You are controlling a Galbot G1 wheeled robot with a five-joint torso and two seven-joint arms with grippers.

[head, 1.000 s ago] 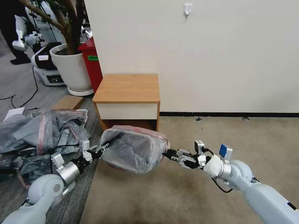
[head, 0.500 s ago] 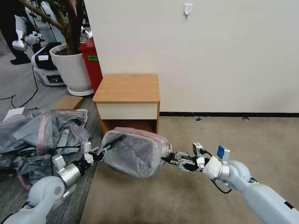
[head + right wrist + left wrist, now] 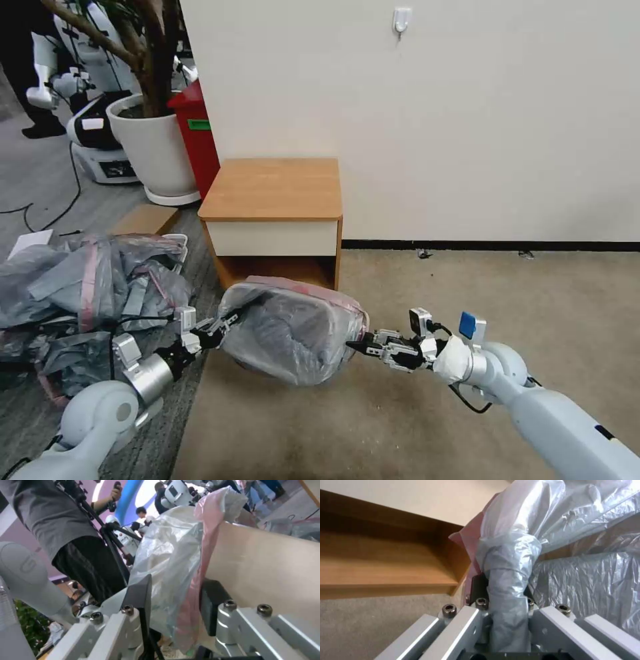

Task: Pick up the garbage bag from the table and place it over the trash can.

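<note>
garbage bag (image 3: 293,330) stretched btwn left gripper (image 3: 223,325) & right gripper (image 3: 357,346)

beige carpet (image 3: 413,413) carries the table (image 3: 273,190), the bagged trash can (image 3: 293,327) seemingly before it.

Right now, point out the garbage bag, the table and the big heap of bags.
garbage bag (image 3: 290,330), head view, crinkled grey front.
table (image 3: 273,187), head view, bare wooden top.
heap of bags (image 3: 87,287), head view, grey-and-pink pile's middle.
</note>
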